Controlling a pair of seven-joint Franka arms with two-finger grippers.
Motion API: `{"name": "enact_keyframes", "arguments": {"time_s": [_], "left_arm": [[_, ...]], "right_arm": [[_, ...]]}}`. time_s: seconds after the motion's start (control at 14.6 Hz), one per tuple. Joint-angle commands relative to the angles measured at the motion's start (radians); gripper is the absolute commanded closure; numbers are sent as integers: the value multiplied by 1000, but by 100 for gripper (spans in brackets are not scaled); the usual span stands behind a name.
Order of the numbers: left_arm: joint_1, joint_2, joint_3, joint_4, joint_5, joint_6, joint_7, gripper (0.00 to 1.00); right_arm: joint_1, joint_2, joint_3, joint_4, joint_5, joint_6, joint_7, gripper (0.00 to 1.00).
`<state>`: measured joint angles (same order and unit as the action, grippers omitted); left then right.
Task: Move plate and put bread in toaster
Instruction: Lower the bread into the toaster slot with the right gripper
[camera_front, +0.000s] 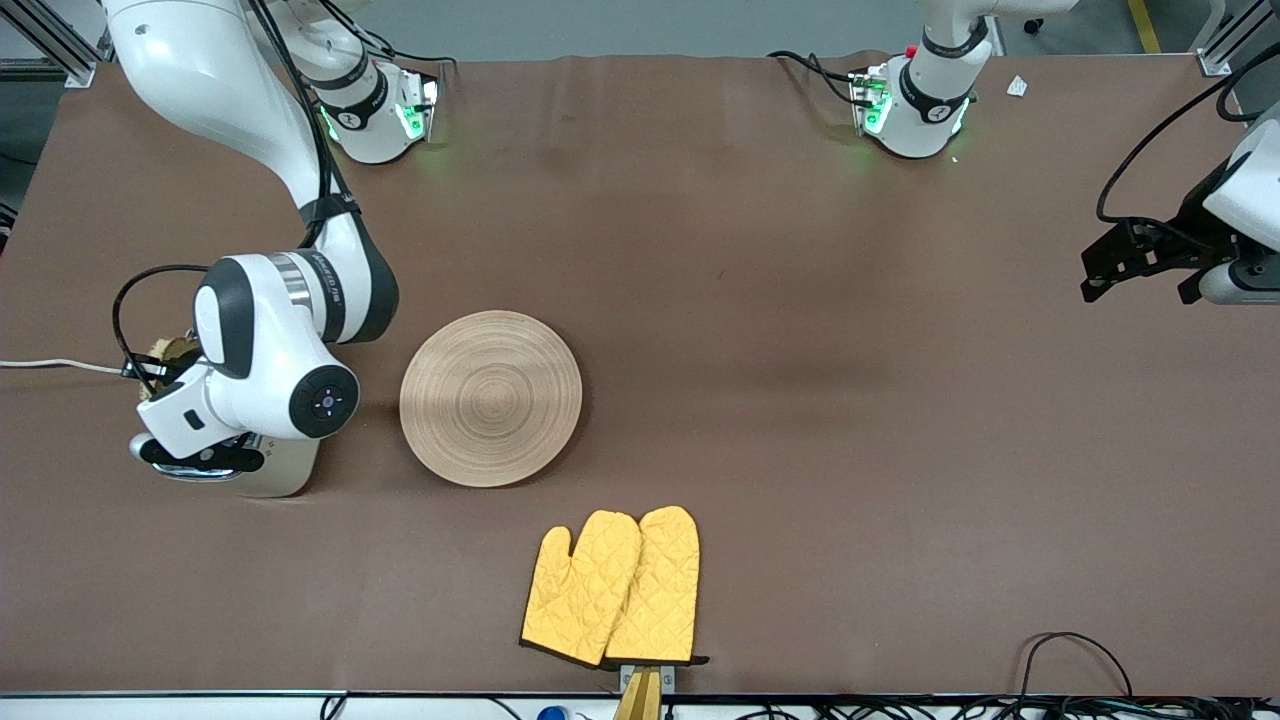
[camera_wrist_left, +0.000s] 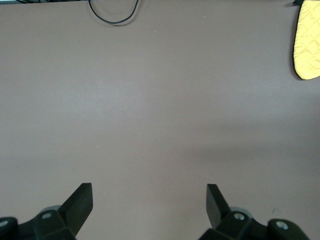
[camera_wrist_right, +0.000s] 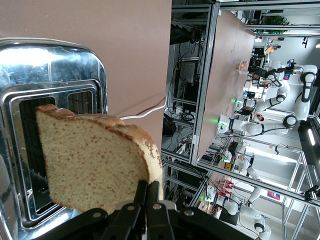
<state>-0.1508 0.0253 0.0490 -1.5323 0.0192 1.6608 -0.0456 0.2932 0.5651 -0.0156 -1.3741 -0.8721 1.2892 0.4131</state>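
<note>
The toaster (camera_wrist_right: 50, 65) has a shiny chrome top and two slots; in the front view its cream side (camera_front: 275, 478) shows under the right arm, at the right arm's end of the table. My right gripper (camera_wrist_right: 154, 192) is shut on the crust edge of the speckled bread slice (camera_wrist_right: 95, 160) and holds it upright just over the toaster's slots. In the front view only a bit of the bread (camera_front: 172, 350) shows beside the wrist. The round tan wooden plate (camera_front: 490, 397) lies on the table beside the toaster, toward the middle. My left gripper (camera_front: 1092, 272) waits open and empty over bare table (camera_wrist_left: 149, 192).
A pair of yellow oven mitts (camera_front: 615, 585) lies nearer the front camera than the plate; one also shows in the left wrist view (camera_wrist_left: 306, 45). The toaster's white cord (camera_front: 50, 365) runs off the table's end. Black cables (camera_front: 1075, 650) lie at the front edge.
</note>
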Motion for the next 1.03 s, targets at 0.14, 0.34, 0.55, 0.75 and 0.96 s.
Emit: {"name": "enact_keyframes", "arguments": {"time_s": [0.14, 0.34, 0.55, 0.75, 0.96], "left_arm": [[-4, 1, -9, 14, 10, -16, 1, 0], [5, 1, -8, 14, 10, -16, 0, 0], [8, -1, -6, 14, 8, -16, 0, 0], [8, 1, -6, 14, 13, -16, 1, 0], [5, 1, -6, 14, 15, -16, -3, 0]], "right_arm": [[0, -5, 14, -19, -2, -10, 16, 98], [0, -5, 14, -45, 1, 1, 42, 98], [-6, -5, 14, -45, 30, 18, 47, 98], [-6, -2, 14, -45, 36, 33, 56, 98], [-8, 22, 14, -52, 79, 68, 72, 98]]}}
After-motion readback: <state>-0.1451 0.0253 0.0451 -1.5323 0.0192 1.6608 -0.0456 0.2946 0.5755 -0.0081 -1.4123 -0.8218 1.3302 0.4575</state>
